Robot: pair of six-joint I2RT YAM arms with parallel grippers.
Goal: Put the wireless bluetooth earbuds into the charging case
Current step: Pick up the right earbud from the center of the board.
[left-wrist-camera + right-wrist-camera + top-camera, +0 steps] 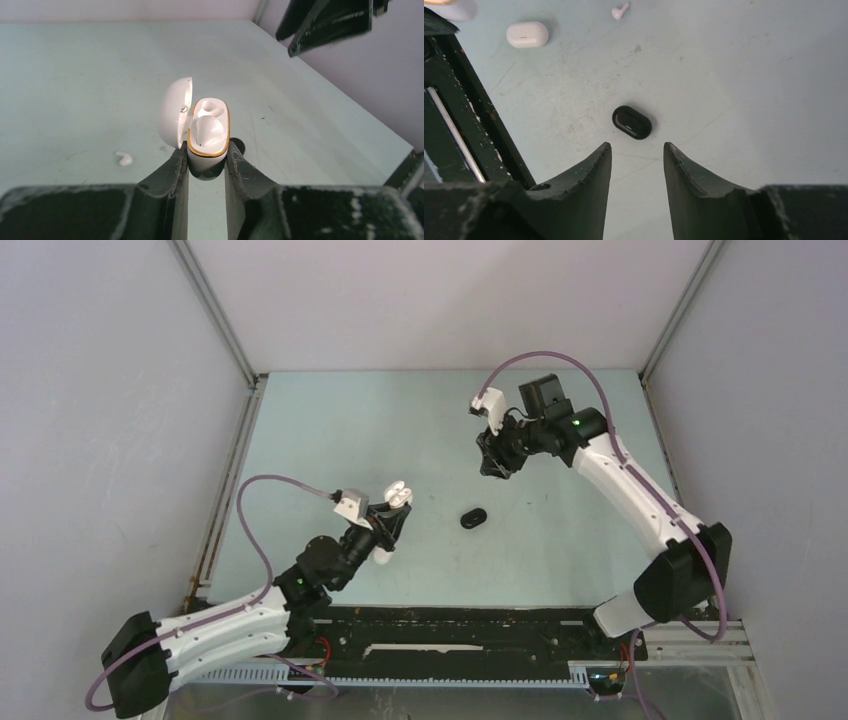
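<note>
Lettering is nowhere showing legibly: a small dark mark inside the raised lid (176, 112) of the white charging case (209, 156) is too small to read, and the black case (632, 122) is showing only glare on its gloss shell. The left pincer (396, 510) is clenching the gold-rimmed white charging case, holding it clear of the table (330, 420). One white earbud (208, 131) is sitting in the near socket of that case, and a second white earbud (124, 158) is lying loose on the table to the left. The right pincer (637, 150) is hanging released over the black case, its jaws apart and gripping nothing. A closed white case (527, 34) is lying well apart from the black one. The pale green table is showing scuffs and fine scratches. Plain pale walls (110, 420) with metal corner posts (215, 310) are enclosing it.
</note>
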